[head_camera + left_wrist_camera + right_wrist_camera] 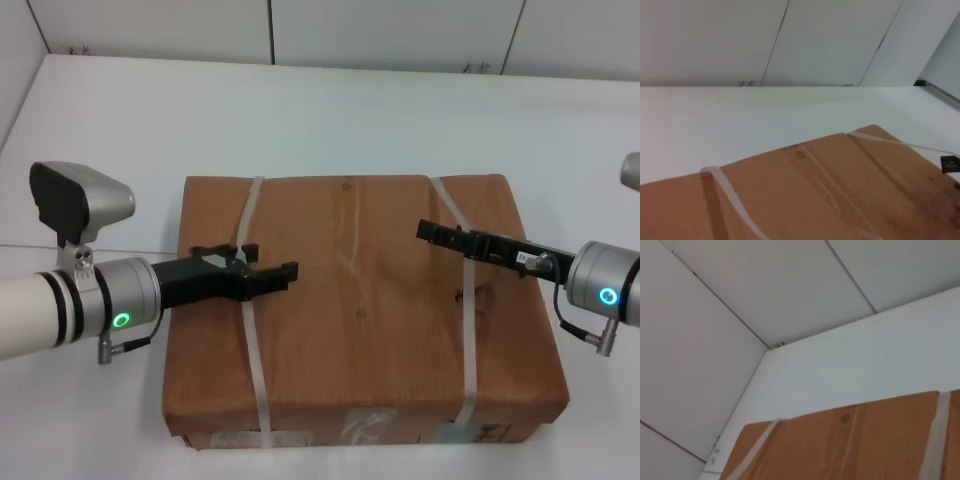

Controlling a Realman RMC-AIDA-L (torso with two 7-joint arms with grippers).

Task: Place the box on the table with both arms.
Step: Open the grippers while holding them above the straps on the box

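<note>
The brown box [360, 330] lies flat on the white table [330, 110], bound by two pale straps, with tape and labels on its near edge [460, 432]. My left gripper [277, 259] reaches in from the left over the box top, by the left strap [250, 340], its two black fingers apart with only the strap showing between them. My right gripper [425, 230] reaches in from the right over the right strap [465, 330], seen edge-on. Whether either touches the box top I cannot tell. The box also shows in the left wrist view [840, 200] and in the right wrist view [865, 445].
White wall panels [400, 30] rise behind the table's far edge, and a wall closes the far left corner [690, 365]. Bare tabletop lies beyond the box [740, 125] and on both sides. A grey camera housing [85, 200] sits on the left arm.
</note>
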